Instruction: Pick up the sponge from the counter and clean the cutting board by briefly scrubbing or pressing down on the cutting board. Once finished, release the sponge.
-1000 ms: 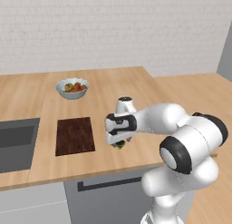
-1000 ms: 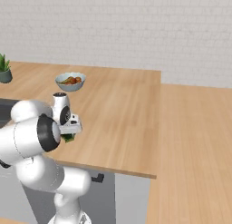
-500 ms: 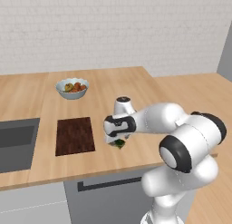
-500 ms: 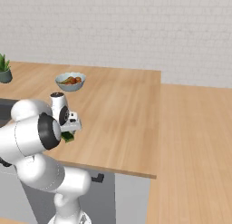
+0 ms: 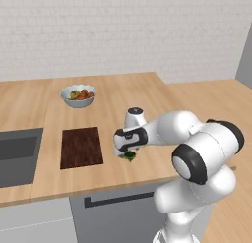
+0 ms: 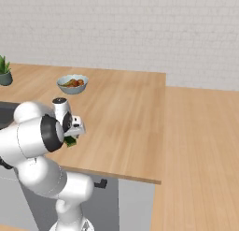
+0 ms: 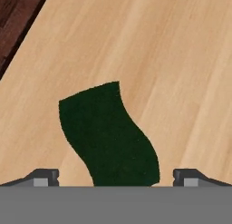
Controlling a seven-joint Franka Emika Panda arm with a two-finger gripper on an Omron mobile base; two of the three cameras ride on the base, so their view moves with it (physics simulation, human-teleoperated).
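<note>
The sponge (image 7: 108,132), dark green on top, lies on the light-wood counter (image 5: 147,99) just right of the cutting board (image 5: 81,147). My gripper (image 7: 116,178) hangs low over it, open. One fingertip (image 7: 45,177) stands on either side of the sponge, with a gap at each. From the left base view the gripper (image 5: 127,151) points down at the sponge (image 5: 130,156), near the counter's front edge. The right base view has the sponge (image 6: 70,141) peeking out below the hand. A corner of the cutting board (image 7: 13,19) shows in the hand view.
A white bowl of fruit (image 5: 78,95) stands behind the cutting board. The grey sink basin (image 5: 17,156) is set into the counter to the left. A potted plant (image 6: 4,71) sits at the far left. The counter ends at its front edge (image 5: 123,185) close to the sponge.
The hand has edged slightly left and lower over the sponge. The sponge and the cutting board have stayed where they were.
</note>
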